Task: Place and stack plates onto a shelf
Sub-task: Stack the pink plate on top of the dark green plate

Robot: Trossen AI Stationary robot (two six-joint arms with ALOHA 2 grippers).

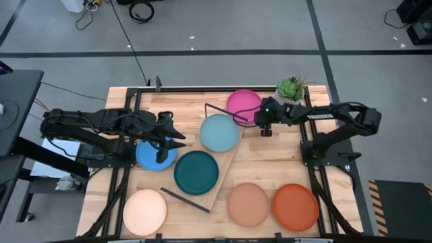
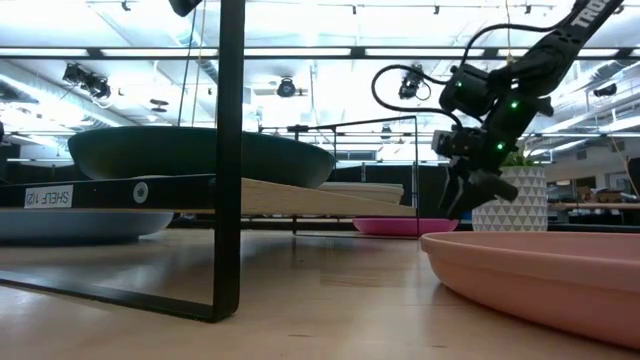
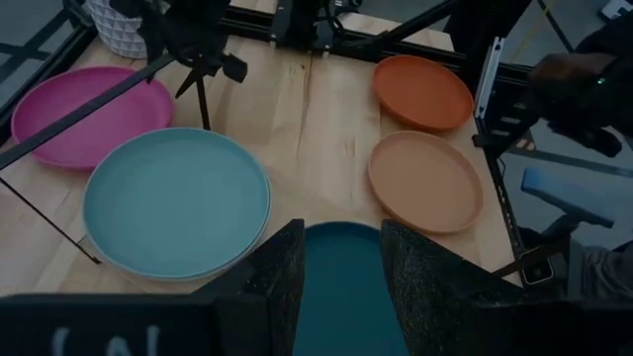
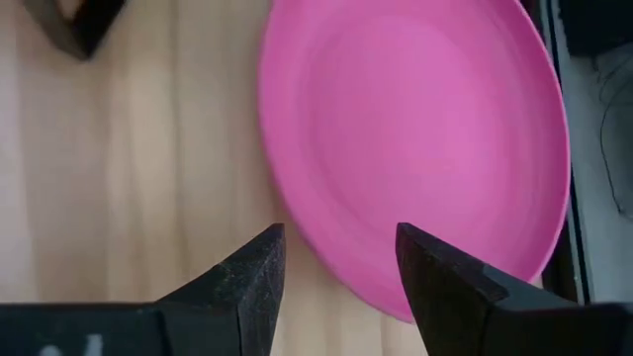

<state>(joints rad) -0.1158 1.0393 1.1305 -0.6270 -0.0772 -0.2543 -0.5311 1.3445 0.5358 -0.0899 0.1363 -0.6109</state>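
The shelf [image 1: 214, 177], a light-wood board with black wire ends, lies slantwise mid-table. It carries the light blue plate [image 1: 219, 132] and the dark teal plate [image 1: 196, 172]. My left gripper [image 1: 177, 137] is open and hovers over the bright blue plate [image 1: 150, 156], pointing toward the shelf. In its wrist view the teal plate [image 3: 341, 287] shows between the fingers. My right gripper [image 1: 263, 128] is open and points down above the near rim of the magenta plate [image 4: 415, 129], which lies flat on the table. The grey-beige plate shows under the light blue plate.
Along the near edge lie the cream plate [image 1: 144, 211], the tan plate [image 1: 248, 204] and the orange-red plate [image 1: 295, 206]. A small potted plant [image 1: 291, 89] stands at the far right, beside the magenta plate. Black frame rails run along both table sides.
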